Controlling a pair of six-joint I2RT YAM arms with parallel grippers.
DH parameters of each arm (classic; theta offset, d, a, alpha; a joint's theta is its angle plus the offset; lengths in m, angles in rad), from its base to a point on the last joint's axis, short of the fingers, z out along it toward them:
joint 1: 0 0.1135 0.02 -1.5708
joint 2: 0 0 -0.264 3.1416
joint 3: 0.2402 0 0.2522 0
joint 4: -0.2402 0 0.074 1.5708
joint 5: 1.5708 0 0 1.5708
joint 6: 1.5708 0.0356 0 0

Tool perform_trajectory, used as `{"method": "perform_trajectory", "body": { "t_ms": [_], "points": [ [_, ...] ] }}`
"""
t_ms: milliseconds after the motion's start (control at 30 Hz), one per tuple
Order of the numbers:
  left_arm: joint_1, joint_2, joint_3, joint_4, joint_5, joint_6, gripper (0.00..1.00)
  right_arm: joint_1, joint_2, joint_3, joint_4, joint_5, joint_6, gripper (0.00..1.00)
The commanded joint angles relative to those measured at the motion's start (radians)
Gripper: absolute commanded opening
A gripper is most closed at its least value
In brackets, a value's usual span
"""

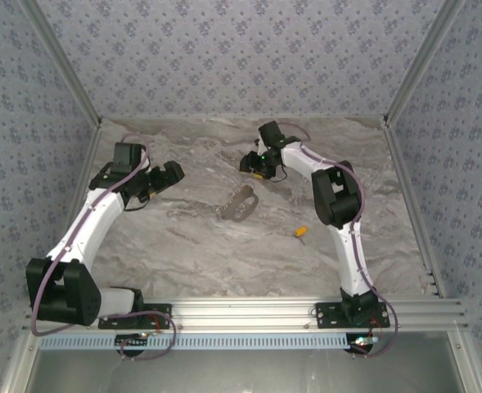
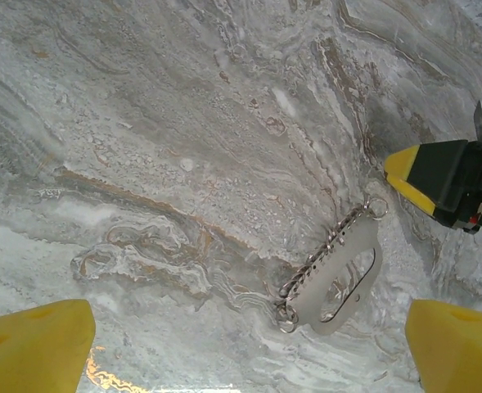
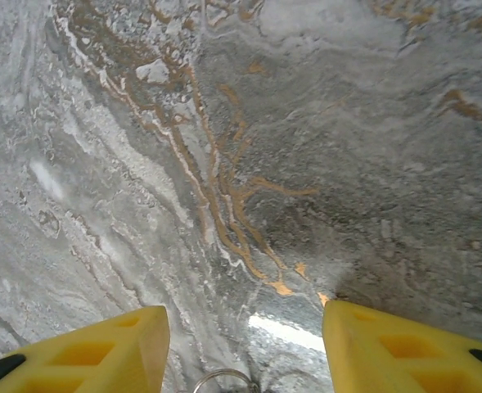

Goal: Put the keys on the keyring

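Keyring [image 1: 237, 205] lies slanted on counter [image 1: 224, 258], far end just by right hand [image 1: 254, 169], half open, prob. holding nothing; left hand [image 1: 173, 172] wide open, farther.

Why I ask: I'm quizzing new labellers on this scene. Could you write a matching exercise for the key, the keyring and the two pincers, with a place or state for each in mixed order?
Things:
1. key
2. keyring
3. left pincer
4. right pincer

Place or state:
A. open wide, on the left
B. silvery, lying between the two pincers
C. yellow-orange head, lying by itself
D. fingers apart, near the keyring's far end

Pairs: 1-C, 2-B, 3-A, 4-D
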Motion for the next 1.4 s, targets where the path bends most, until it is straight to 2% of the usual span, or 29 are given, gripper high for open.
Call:
{"method": "perform_trajectory", "body": {
  "t_ms": [0,233,567,1000,1233,1367],
  "points": [
    [-0.005,-0.008,0.030,-0.004,0.018,-0.008,0.98,0.014,0.017,-0.016,-0.024,-0.048,0.012,0.54],
    [-0.007,-0.007,0.026,-0.005,0.019,-0.006,0.98,0.029,-0.049,-0.153,0.010,-0.085,-0.022,0.50],
    [-0.012,-0.023,0.033,-0.014,0.023,0.001,0.98,0.048,-0.203,-0.388,0.123,-0.109,0.009,0.46],
    [-0.034,-0.068,0.000,-0.005,-0.003,-0.038,0.98,0.143,-0.411,-0.682,0.255,-0.118,0.103,0.45],
    [-0.065,-0.108,-0.023,0.005,-0.013,-0.103,0.98,0.106,-0.538,-0.789,0.241,-0.062,0.126,0.49],
    [-0.120,-0.142,-0.020,-0.024,-0.100,-0.165,0.98,0.063,-0.622,-0.811,0.210,-0.048,0.110,0.50]
  ]
}}
